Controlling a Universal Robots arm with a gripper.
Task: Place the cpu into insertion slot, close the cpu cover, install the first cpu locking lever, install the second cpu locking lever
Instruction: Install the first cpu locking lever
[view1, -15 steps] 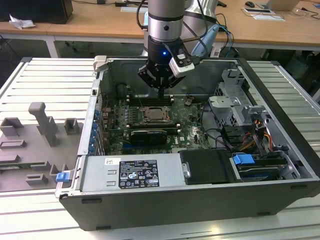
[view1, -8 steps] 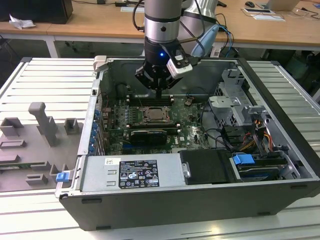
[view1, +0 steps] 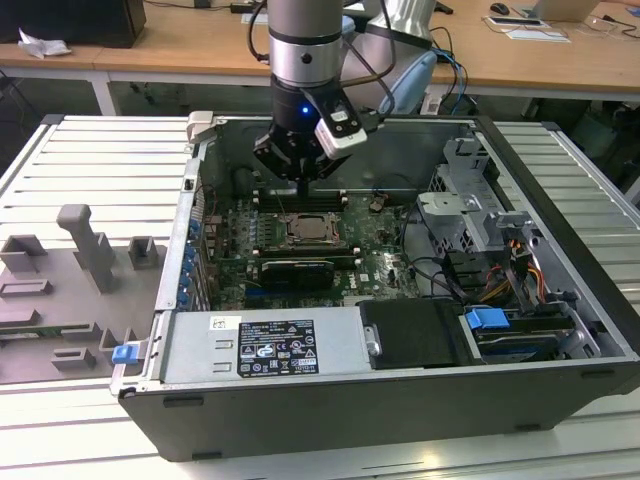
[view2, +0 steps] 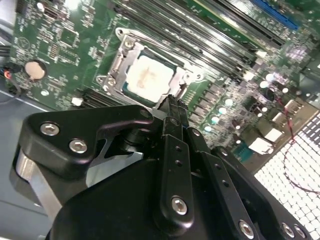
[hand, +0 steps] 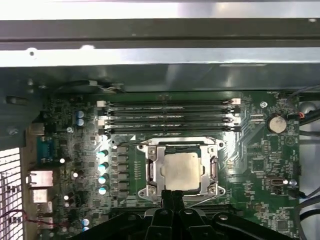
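Cpu (hand: 181, 170) lies seated in the insertion slot (hand: 220, 148), with the cpu cover (hand: 155, 172) flat around it. Gripper (hand: 172, 195) hangs at the slot's edge, fingers (hand: 168, 201) pressed together and empty, judged set for pushing rather than grasping.

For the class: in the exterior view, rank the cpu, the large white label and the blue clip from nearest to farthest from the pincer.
1. cpu, close by the pincer.
2. white label, nearer the camera.
3. blue clip, far out at the exterior view's left.
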